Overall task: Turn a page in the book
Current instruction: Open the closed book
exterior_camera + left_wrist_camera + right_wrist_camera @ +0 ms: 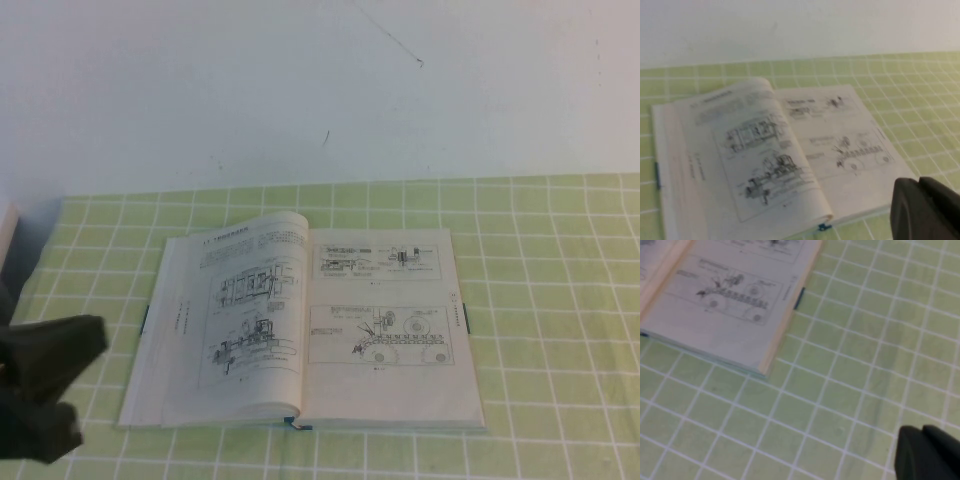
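Observation:
The book [300, 320] lies open and flat on the green checked cloth, its spine pointing toward me. Its right-hand page [385, 320] carries two wide machine drawings. The left-hand leaf [250, 310] arches slightly near the spine. My left gripper [45, 395] hovers high at the near left, off the book's left corner, fingers together and empty. In the left wrist view the left gripper [919, 181] sits in front of the book [775, 150]. My right gripper [922, 430] is outside the high view; it is shut over bare cloth, off the book's [725, 295] near right corner.
A white wall [320, 90] rises behind the table. The checked cloth [560, 300] spreads wide to the right of the book. A pale object [8, 240] shows at the left edge. A dark tab [799, 298] sticks out of the book's right edge.

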`<state>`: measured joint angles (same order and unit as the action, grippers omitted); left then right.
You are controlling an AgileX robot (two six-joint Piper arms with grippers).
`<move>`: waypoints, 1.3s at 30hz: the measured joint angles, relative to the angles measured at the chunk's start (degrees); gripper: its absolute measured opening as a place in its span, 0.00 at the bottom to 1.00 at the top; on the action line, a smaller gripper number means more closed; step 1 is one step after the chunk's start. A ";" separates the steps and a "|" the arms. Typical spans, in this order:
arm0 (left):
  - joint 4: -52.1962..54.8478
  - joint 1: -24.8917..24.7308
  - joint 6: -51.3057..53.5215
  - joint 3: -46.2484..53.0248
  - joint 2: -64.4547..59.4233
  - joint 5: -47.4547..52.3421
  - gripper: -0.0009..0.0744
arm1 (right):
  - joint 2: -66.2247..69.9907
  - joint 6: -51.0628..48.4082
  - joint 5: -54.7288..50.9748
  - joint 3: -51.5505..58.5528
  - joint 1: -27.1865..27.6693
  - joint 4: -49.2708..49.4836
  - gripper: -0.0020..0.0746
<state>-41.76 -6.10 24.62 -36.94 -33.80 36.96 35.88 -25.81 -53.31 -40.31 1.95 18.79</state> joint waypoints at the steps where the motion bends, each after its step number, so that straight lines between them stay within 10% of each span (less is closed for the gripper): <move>1: -3.76 0.00 3.96 0.00 -2.66 0.80 0.01 | 1.91 -0.58 0.11 -0.14 0.00 1.91 0.02; 19: -24.01 0.00 29.21 -10.04 -44.71 -2.19 0.01 | 35.04 -37.58 11.25 -0.41 -1.70 43.29 0.02; 34: -29.10 -11.80 31.54 -20.63 -62.94 -13.80 0.01 | 61.61 -40.06 18.25 -18.56 -14.79 43.27 0.03; 39: -27.07 -15.02 31.54 -21.08 -67.17 -18.63 0.01 | 66.80 -38.90 19.06 -23.45 -14.79 43.06 0.17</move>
<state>-68.83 -21.12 56.17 -58.02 -100.97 18.34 102.68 -64.71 -34.25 -63.76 -12.84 61.84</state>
